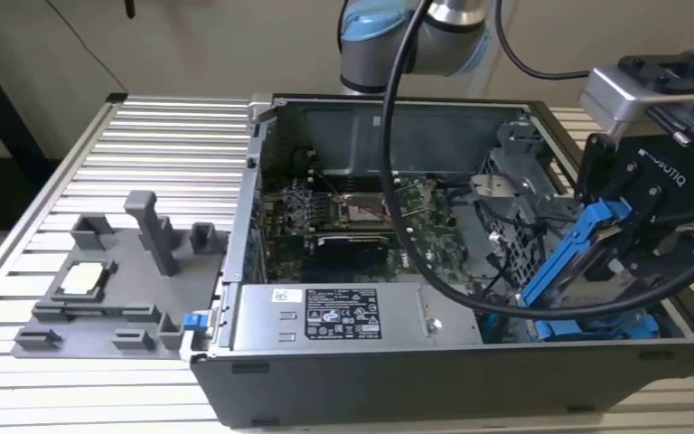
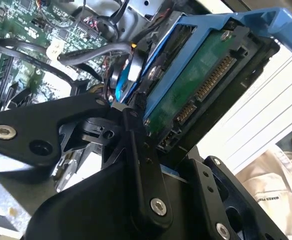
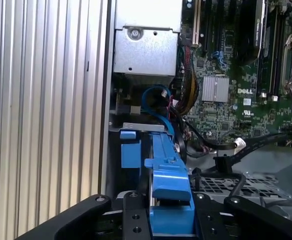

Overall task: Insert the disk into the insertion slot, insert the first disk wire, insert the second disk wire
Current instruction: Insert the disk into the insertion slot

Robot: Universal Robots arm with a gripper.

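Silver ribbed aluminium table (image 1: 142, 136) carries the open dark-grey metal computer case (image 1: 444, 398), our landmark. Inside the case, along its wall nearest the exterior camera, we see the silver labelled power-supply box (image 1: 335, 316); at the case's end on the exterior view's right stands the dark-grey perforated drive cage (image 1: 510, 244). Over that same end of the case our black gripper (image 1: 613, 244) is closed on the flat silver-grey disk (image 1: 564, 267) in its bright blue plastic carrier, which hangs steeply tilted, lower edge inside the case.

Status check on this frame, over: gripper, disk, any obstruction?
Gripper shut on the disk, tilted over the drive cage. Not inserted yet. Black cable sags past its lower end.
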